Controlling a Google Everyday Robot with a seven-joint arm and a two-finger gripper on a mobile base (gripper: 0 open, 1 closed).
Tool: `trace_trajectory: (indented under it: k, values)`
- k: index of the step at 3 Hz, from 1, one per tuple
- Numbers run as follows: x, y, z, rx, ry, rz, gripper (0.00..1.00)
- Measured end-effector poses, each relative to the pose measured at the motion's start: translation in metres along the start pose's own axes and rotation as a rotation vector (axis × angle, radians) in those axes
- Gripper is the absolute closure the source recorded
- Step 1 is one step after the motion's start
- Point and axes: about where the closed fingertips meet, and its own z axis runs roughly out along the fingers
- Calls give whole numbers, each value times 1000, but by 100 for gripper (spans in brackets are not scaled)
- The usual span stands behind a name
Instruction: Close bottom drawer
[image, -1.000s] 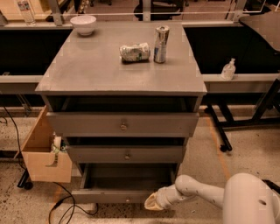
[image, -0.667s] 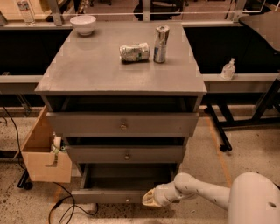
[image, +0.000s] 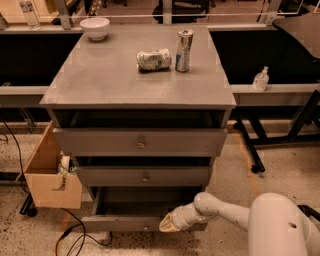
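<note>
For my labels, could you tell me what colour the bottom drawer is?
Grey: the bottom drawer, camera view; gripper at its front.

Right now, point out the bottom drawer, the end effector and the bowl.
bottom drawer (image: 120, 223), camera view: left part of its front panel.
end effector (image: 168, 226), camera view: its tip, at the drawer's front, right of centre.
bowl (image: 95, 28), camera view: its outer side wall.
</note>
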Motion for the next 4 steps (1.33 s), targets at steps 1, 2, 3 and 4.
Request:
trace_trajectory:
  k: [1, 2, 3, 4]
  values:
    - [0, 0, 0, 0, 0, 0, 100]
    - [0, 0, 0, 0, 0, 0, 100]
    - [0, 0, 0, 0, 0, 0, 100]
    - [0, 0, 0, 0, 0, 0, 100]
